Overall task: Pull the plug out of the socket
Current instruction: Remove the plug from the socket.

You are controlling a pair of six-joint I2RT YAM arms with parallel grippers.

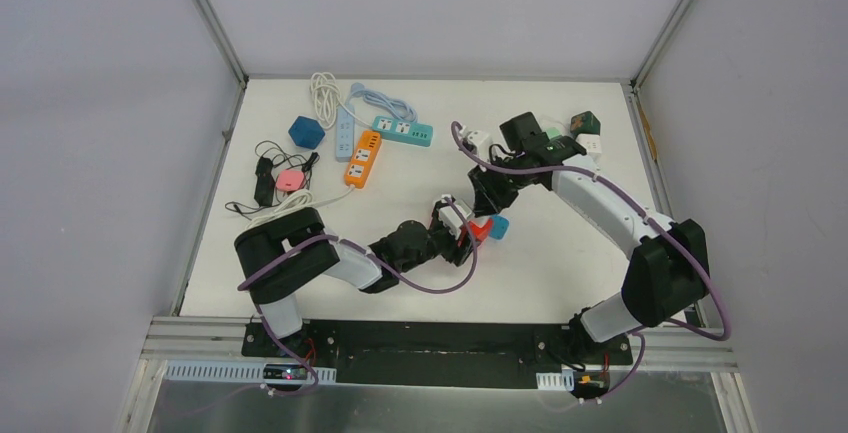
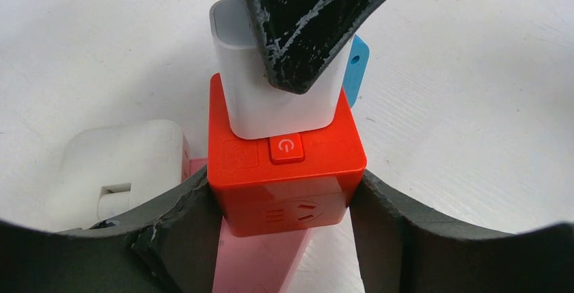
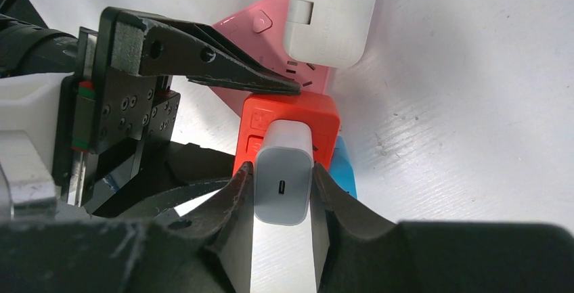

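Right wrist alone is showing the port (image 3: 281,187) in the boxy white plug (image 3: 285,154), right fingers (image 3: 233,205) clenching it; left fingers (image 2: 177,229) are gripping the glossy red socket (image 2: 288,188).

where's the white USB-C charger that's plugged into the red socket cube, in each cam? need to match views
Top external: too hidden to pick out; it sits at the red socket cube, mid-frame.
Left wrist: white charger at top centre, seated on the cube.
Right wrist: bottom centre, clamped in the right gripper.
Shared landmark: the red socket cube.
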